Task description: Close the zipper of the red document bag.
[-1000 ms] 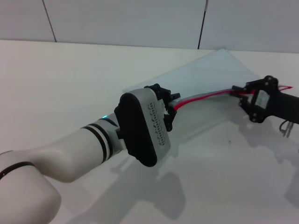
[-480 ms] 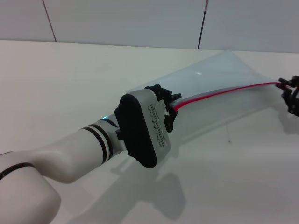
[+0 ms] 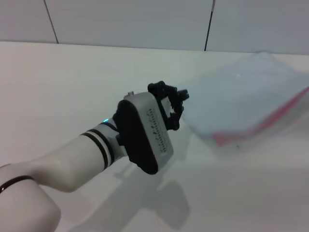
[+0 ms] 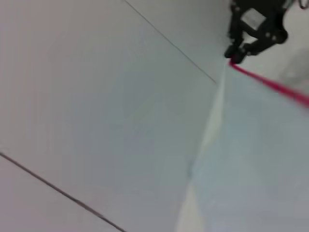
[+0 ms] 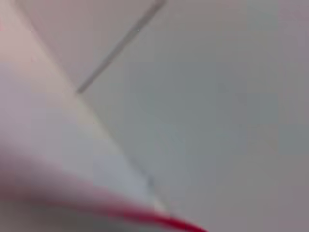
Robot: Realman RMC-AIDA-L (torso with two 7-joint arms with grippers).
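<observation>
The red document bag (image 3: 246, 92) is held partly up off the white table at the right, pale blue-grey and blurred with motion. Its zipper (image 3: 270, 121) runs as a red strip along the near edge. My left gripper (image 3: 171, 99) hovers at the middle of the table, closed and empty, a short gap from the bag's near corner. The right gripper is out of the head view. In the left wrist view the right gripper (image 4: 236, 53) pinches the far end of the zipper (image 4: 270, 84) at the corner of the bag (image 4: 251, 159). The right wrist view shows the grey wall, part of the bag and a blurred stretch of the zipper (image 5: 159, 220).
The white table (image 3: 72, 82) stretches to the left and front of the left arm. A grey tiled wall (image 3: 120, 19) closes off the back edge.
The bag has slipped out of my left gripper and slid right across the table. The right gripper went out of the head view to the right, pulling the zipper end along. The left arm hardly moved.
</observation>
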